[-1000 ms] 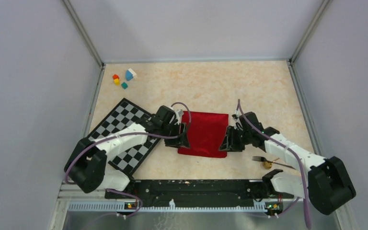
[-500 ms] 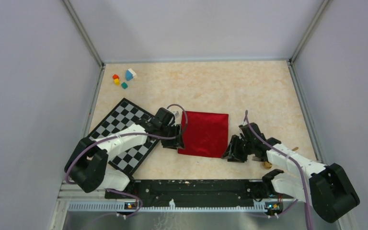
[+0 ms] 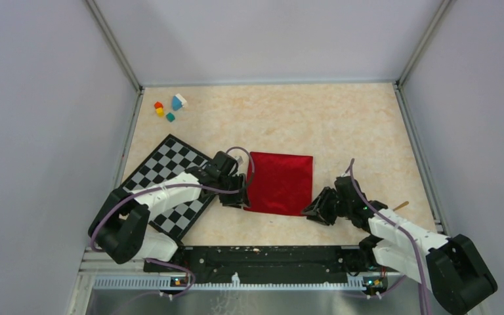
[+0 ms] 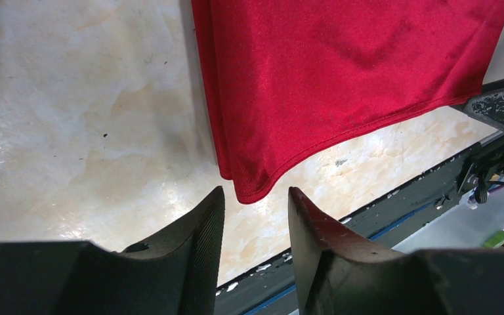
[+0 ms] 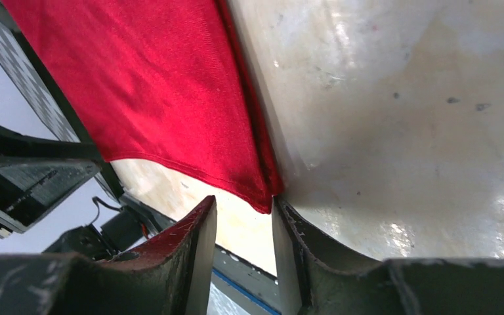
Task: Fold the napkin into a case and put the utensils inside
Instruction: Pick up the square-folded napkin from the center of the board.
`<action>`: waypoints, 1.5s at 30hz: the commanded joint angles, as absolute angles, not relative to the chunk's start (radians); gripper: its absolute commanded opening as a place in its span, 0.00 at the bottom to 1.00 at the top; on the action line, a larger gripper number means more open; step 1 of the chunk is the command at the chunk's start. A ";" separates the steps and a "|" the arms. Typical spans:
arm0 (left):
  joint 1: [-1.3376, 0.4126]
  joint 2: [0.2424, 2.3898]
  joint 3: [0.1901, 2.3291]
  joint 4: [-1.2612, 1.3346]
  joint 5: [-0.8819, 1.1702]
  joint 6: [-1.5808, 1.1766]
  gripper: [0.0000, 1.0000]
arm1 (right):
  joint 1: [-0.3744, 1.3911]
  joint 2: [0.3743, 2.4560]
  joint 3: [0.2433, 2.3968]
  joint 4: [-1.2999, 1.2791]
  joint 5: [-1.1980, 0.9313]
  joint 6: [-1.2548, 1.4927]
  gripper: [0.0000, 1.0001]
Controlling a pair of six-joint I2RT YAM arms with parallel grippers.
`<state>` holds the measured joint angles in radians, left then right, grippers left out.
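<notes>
The red napkin (image 3: 279,182) lies flat on the table as a folded, roughly square cloth. My left gripper (image 3: 236,198) is low at its near left corner, open and empty; in the left wrist view (image 4: 256,197) the corner (image 4: 246,190) sits just ahead of the gap. My right gripper (image 3: 315,211) is low at the near right corner, open and empty; in the right wrist view (image 5: 244,205) the corner (image 5: 262,202) touches the right finger's tip. The napkin fills part of both wrist views (image 4: 341,72) (image 5: 151,92). Only the spoon's tan handle (image 3: 400,205) shows beside my right arm. The fork is hidden.
The checkerboard mat (image 3: 164,174) lies left of the napkin, under my left arm. Several small coloured blocks (image 3: 169,108) sit at the far left. A black rail (image 3: 262,252) runs along the near edge, close to both grippers.
Both grippers have slid along the napkin's sides toward the near edge, down to its near corners. My right arm now covers the fork and the spoon's bowl.
</notes>
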<state>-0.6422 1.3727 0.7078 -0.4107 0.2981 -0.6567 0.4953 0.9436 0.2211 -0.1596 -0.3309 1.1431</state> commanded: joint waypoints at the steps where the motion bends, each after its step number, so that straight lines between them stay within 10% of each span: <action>1: -0.638 1.370 0.685 -0.366 0.309 -0.673 0.45 | 0.503 0.949 0.192 -0.106 -0.287 1.230 0.35; 20: -0.638 1.355 0.671 -0.373 0.322 -0.686 0.46 | 0.503 0.905 0.200 -0.152 -0.300 1.250 0.00; 45: -0.639 1.399 0.679 -0.352 0.356 -0.687 0.37 | 0.503 0.903 0.212 -0.165 -0.322 1.235 0.16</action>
<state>-0.6422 1.3972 0.6712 -0.3889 0.3367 -0.6861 0.4953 0.8997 0.1898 -0.1688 -0.3107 1.2400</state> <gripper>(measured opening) 0.384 0.158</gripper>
